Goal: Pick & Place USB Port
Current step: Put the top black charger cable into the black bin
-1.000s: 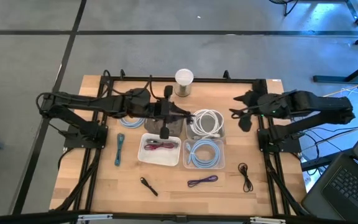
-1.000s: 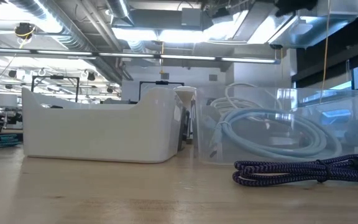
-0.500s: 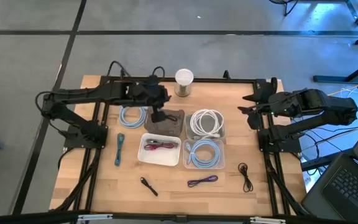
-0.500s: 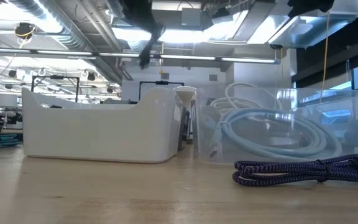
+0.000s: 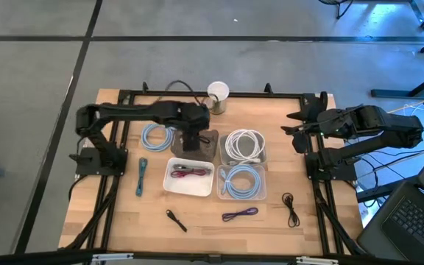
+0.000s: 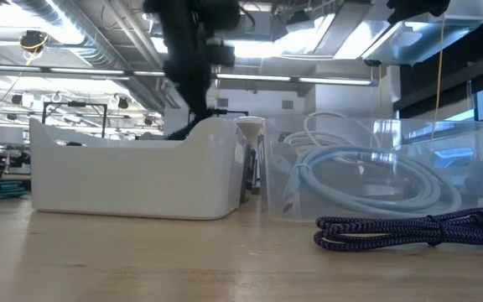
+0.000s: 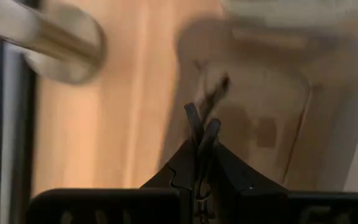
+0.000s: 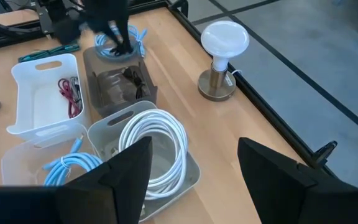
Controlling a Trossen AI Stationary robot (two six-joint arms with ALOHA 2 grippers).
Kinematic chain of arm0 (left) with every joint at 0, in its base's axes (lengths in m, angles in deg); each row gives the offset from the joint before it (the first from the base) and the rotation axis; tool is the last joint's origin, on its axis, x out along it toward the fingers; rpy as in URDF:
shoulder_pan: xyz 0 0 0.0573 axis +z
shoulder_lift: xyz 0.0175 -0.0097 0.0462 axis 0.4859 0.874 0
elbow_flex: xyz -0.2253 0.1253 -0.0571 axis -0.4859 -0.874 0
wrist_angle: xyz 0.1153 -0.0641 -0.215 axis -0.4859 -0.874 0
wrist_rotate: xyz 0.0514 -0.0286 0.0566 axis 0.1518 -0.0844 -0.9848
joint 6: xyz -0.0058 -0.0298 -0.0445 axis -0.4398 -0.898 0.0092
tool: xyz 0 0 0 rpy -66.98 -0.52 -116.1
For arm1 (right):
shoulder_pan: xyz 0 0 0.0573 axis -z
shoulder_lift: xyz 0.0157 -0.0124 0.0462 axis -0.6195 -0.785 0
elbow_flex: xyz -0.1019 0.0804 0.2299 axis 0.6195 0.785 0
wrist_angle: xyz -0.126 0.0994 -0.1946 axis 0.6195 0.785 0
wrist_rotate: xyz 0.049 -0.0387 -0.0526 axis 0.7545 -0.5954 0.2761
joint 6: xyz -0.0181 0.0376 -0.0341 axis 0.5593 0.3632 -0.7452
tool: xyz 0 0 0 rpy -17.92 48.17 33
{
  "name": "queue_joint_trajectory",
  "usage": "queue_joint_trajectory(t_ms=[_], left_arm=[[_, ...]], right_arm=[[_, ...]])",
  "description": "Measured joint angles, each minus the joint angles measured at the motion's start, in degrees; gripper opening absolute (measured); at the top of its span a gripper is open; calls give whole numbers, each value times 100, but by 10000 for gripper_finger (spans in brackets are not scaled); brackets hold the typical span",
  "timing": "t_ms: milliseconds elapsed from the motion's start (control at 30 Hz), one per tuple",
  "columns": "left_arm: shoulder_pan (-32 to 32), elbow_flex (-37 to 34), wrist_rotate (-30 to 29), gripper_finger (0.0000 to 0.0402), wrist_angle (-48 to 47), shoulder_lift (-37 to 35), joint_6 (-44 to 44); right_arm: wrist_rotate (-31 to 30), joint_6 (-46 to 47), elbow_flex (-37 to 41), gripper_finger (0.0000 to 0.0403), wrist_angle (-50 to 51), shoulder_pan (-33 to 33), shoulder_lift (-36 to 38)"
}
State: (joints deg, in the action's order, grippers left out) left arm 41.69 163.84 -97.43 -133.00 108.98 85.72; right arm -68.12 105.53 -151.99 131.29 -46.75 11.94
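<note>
Left gripper [image 5: 191, 140], jaws clenched, apparently on a thin dark USB cable [image 7: 215, 92], hangs over the smoky grey plastic bin [image 5: 205, 149] mid-tabletop. Right gripper [image 5: 294, 131] waits far right, jaws released.

Matt wooden table [image 5: 124, 213], glossy white plastic bin [image 5: 190, 185], clear plastic tubs [image 5: 243, 191].

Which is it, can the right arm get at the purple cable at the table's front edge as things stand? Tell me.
Probably yes. The purple cable lies loose on the bare wood in front of the bins, with nothing over it. The right gripper is open and empty at the table's right side, and only the small black cable lies near that path.
</note>
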Motion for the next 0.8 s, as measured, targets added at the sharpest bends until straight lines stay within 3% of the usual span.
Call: queue_joint_trajectory(t_ms=[500, 800], left_arm=[[-126, 0, 136, 21, -24, 1602, 362], [-146, 0, 166, 91, 235, 1615, 461]], right_arm=[[0, 6, 0, 241, 2, 0, -4], [2, 22, 0, 241, 2, -2, -4]])
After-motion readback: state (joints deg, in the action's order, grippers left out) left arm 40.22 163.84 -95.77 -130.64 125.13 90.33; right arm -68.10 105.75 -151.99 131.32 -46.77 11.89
